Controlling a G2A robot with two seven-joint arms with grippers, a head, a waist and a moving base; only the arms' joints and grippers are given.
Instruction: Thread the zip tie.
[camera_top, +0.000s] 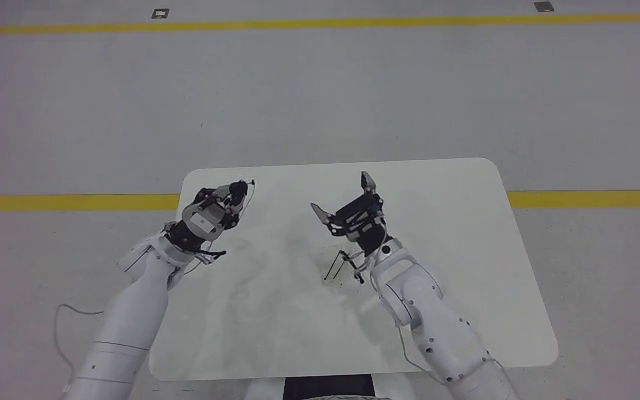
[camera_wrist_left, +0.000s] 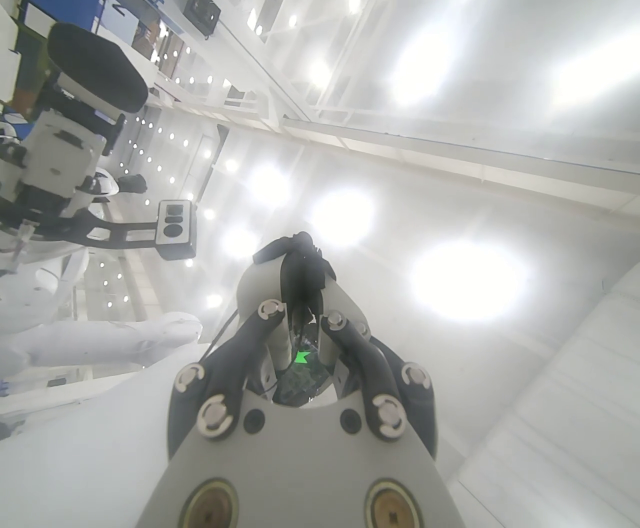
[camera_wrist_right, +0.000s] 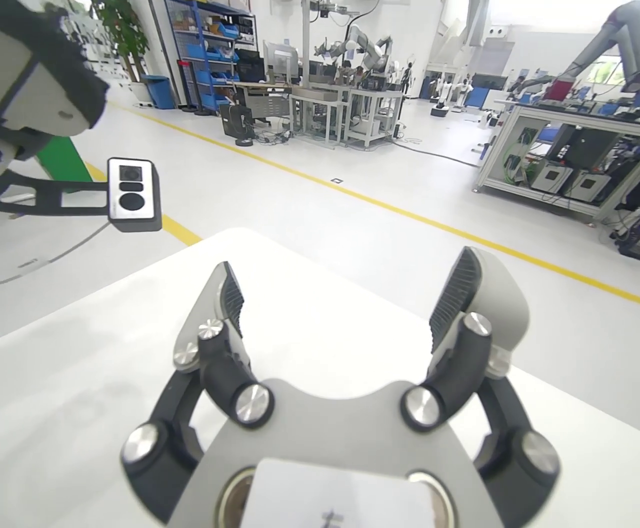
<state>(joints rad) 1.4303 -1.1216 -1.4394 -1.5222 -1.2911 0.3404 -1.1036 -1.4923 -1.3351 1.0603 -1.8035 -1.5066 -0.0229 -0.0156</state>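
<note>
White counter (camera_top: 470, 300) carries both arms. Near its far left corner, the left gripper (camera_top: 238, 190) is tilted upward toward the ceiling with its fingers pressed together. They appear to pinch a thin dark strip, apparently the zip tie (camera_top: 250, 189), which juts up from the fingertips toward the far edge. The right gripper (camera_top: 342, 197) hangs over the middle of the counter, nearer the far edge, well apart from the left one. Its jaws are spread wide with nothing between them.
</note>
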